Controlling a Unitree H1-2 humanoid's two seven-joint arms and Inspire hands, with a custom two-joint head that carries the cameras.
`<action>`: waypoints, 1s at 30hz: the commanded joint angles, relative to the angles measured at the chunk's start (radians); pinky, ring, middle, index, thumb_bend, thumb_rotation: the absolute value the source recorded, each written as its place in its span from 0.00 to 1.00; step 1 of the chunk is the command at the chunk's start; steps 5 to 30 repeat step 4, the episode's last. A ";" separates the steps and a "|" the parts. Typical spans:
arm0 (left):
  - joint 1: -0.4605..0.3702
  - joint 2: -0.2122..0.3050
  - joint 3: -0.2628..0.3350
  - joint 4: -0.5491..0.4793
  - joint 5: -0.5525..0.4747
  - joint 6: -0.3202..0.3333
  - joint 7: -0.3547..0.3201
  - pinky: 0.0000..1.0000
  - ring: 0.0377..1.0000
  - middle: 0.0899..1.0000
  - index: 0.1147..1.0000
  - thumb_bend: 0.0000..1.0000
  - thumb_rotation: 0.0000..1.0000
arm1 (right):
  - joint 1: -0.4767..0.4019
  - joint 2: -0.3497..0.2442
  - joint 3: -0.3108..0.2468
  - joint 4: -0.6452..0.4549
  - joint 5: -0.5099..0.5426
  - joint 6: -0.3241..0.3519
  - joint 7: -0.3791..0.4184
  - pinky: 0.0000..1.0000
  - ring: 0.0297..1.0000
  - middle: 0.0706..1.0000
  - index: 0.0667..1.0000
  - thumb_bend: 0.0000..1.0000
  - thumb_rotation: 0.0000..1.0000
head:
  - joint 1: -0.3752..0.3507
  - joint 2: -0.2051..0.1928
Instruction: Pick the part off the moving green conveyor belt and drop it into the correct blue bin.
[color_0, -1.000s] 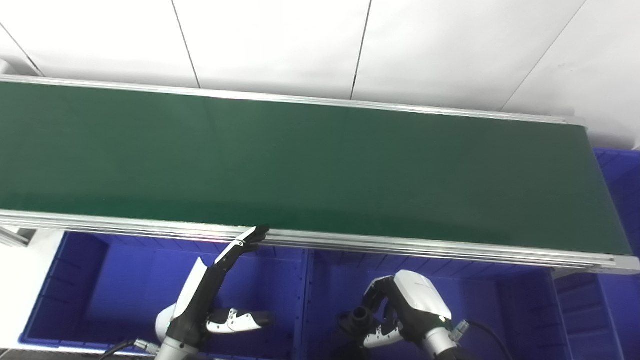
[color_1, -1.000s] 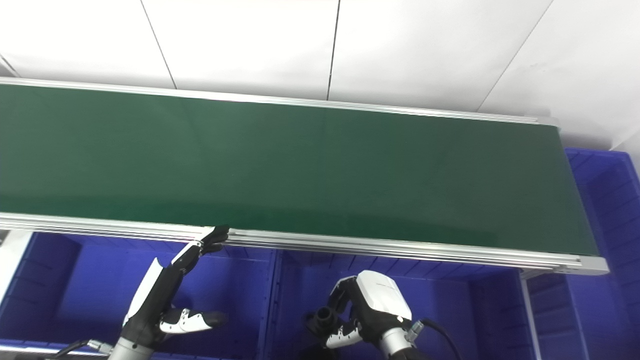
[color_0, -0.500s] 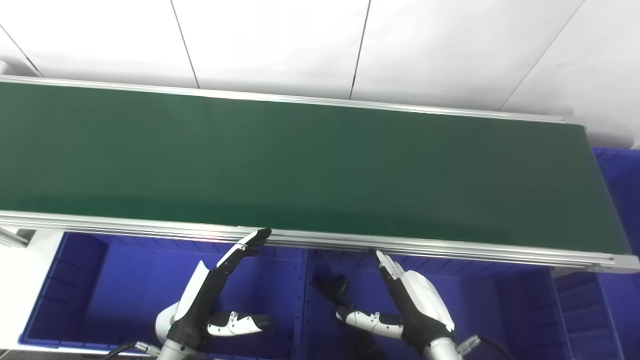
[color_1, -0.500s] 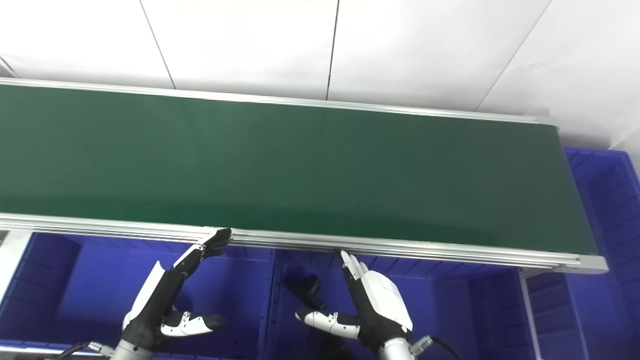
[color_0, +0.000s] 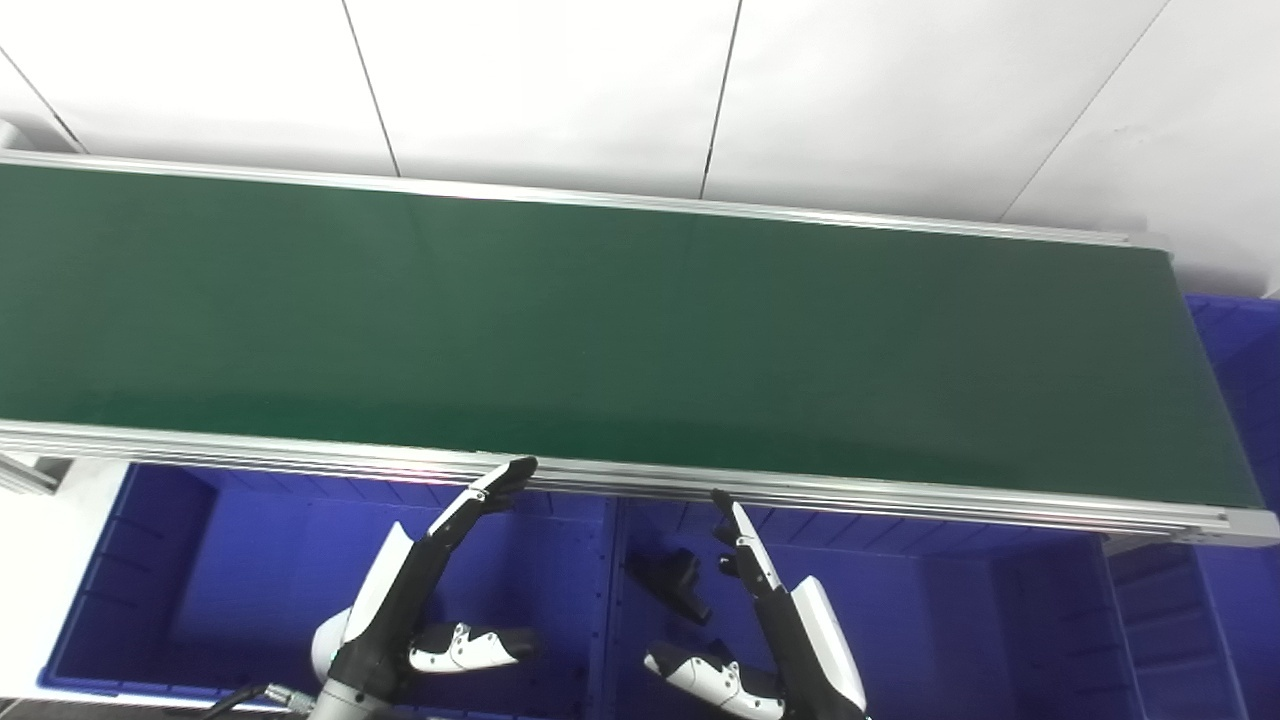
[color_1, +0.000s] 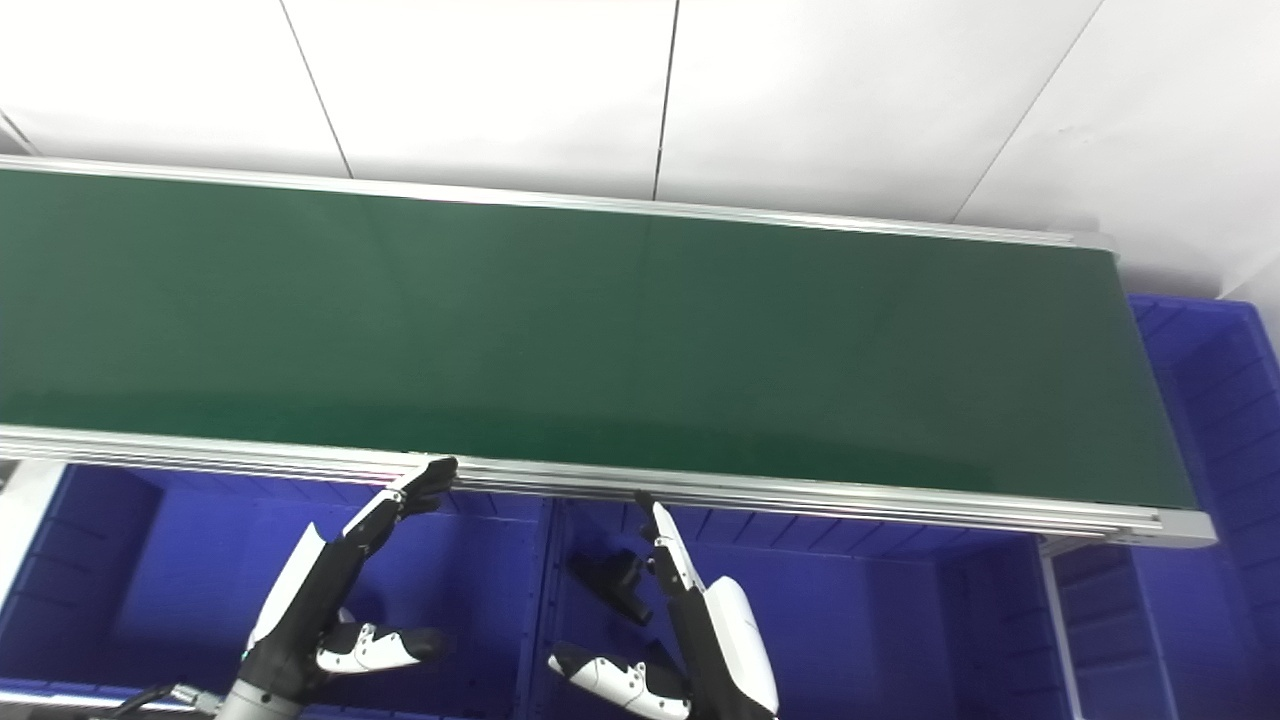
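one black part (color_0: 676, 584) lay in right blue bin (color_0: 960, 600) below conveyor belt (color_0: 600, 340) | two bins there | left hand (color_0: 420, 610), right hand (color_0: 790, 640): fingers apart, empty

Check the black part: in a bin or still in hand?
In: the black part lies inside the right blue bin, clear of the open right hand.

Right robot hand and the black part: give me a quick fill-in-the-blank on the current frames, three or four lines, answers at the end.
1. The black part lies inside a ____ bin, not on the belt.
2. The right robot hand is ____, fingers apart, holding nothing.
3. The green conveyor belt carries ____ parts in these views.
4. The left robot hand points its fingertips toward the belt's near ____ rail.

Missing words: blue; open; no; aluminium
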 joint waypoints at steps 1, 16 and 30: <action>0.011 0.017 0.002 -0.012 0.013 -0.027 0.014 0.82 0.86 0.88 0.87 0.78 0.72 | 0.001 0.010 0.020 -0.003 0.010 -0.057 -0.007 0.85 0.94 0.99 1.00 0.90 0.69 | 0.000 0.000; 0.011 0.015 -0.001 -0.009 0.017 -0.027 0.020 0.83 0.86 0.88 0.86 0.77 0.72 | -0.006 0.004 0.019 0.010 0.015 -0.057 -0.006 0.85 0.93 0.98 1.00 0.90 0.68 | 0.000 -0.005; 0.011 0.015 -0.001 -0.009 0.017 -0.027 0.020 0.83 0.86 0.88 0.86 0.77 0.72 | -0.006 0.004 0.019 0.010 0.015 -0.057 -0.006 0.85 0.93 0.98 1.00 0.90 0.68 | 0.000 -0.005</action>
